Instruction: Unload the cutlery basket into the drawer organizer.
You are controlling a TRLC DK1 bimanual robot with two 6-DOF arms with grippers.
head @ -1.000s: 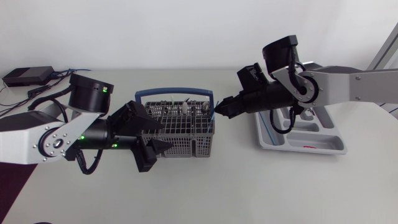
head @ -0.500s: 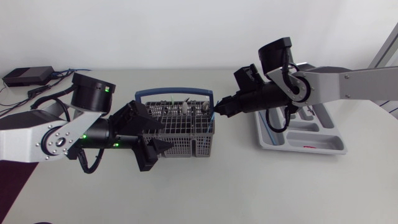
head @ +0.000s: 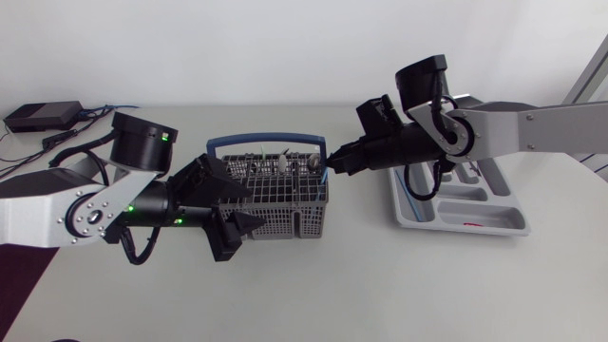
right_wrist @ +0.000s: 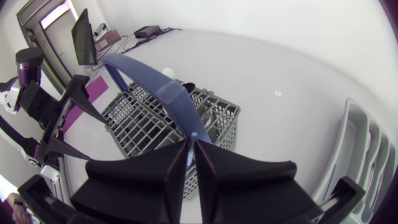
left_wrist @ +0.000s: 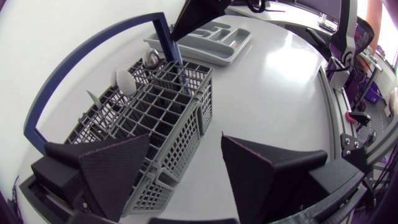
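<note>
Right gripper: the right gripper (head: 330, 163) is clenched at the basket end nearest the organizer. Its 2 fingers are drawn almost together on a thin blue piece of cutlery, which runs into the slit between them in the right wrist view. It holds no other cutlery.
Left gripper: the left gripper (head: 255, 209) is released, its 2 fingers spread wide. 1 lies over the basket's opposite end and the other hangs above the table just outside the long wall, so a corner sits between them unpinched.
Basket: the cutlery basket (head: 294, 220) stands upright on the table (head: 332, 285) between the 2 arms, with the handle arching over it.
Cutlery: at least 2 spoons (head: 286, 163) stand bowl-up in the compartments near the right gripper. Other pieces are too small to tell apart.
Organizer: the drawer organizer (head: 418, 220) lies just past the basket's end, partly under the right arm. What its compartments hold is hard to make out.
Stage: unloading looks barely begun, since the right gripper's piece is still in the basket.
Risk 1: a lift with the present grip would probably draw the thin blue piece out of the basket. Held at 1 end only, the piece could swing and tip.
Risk 2: with the left gripper released, nothing pins the basket, so any sideways pull on the blue piece would likely slide it across the table.
Risk 3: if the left gripper closed where it is, the finger over the mesh could press down or snag instead of bracing the wall, which would skew the basket.
Risk 4: the upright spoons stand close to the right gripper, and a careless regrasp could knock them askew.
</note>
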